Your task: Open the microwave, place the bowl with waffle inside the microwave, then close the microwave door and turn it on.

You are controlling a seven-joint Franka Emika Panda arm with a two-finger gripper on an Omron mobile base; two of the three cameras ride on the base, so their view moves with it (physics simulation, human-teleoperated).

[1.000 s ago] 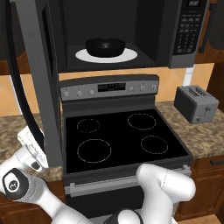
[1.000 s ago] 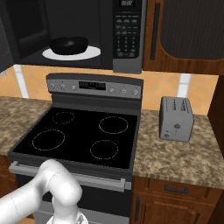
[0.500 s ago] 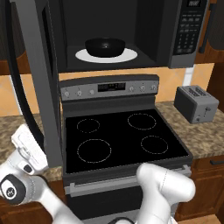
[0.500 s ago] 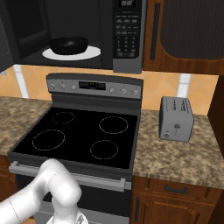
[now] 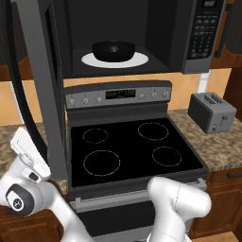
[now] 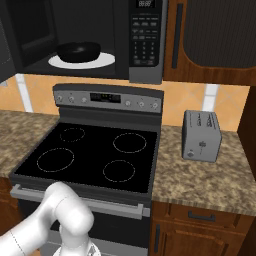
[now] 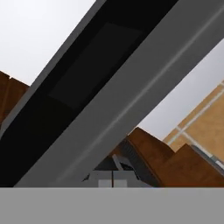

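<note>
The microwave [image 5: 142,28] hangs open above the stove. The black bowl [image 5: 113,50] sits on the white turntable plate [image 5: 137,60] inside the microwave [image 6: 90,20]; the bowl [image 6: 78,51] hides the waffle behind its wall. The microwave door [image 5: 45,85] is swung out to the left, and its grey frame [image 7: 131,87] crosses the hand view at close range. My gripper [image 7: 113,177] is shut with nothing in it, just below the door's edge. My white hand [image 5: 29,153] stands low beside the door's bottom.
A black glass-top stove [image 5: 127,151] with its dial panel [image 6: 107,98] lies under the microwave. A grey toaster [image 5: 211,112] stands on the granite counter [image 6: 210,180] to the right. The keypad strip [image 6: 145,37] is on the microwave's right side. Wooden cabinets [image 6: 215,35] flank it.
My hand has crept a little upward beside the open door and the jaws have closed the last bit. The bowl and the door stay where they were.
</note>
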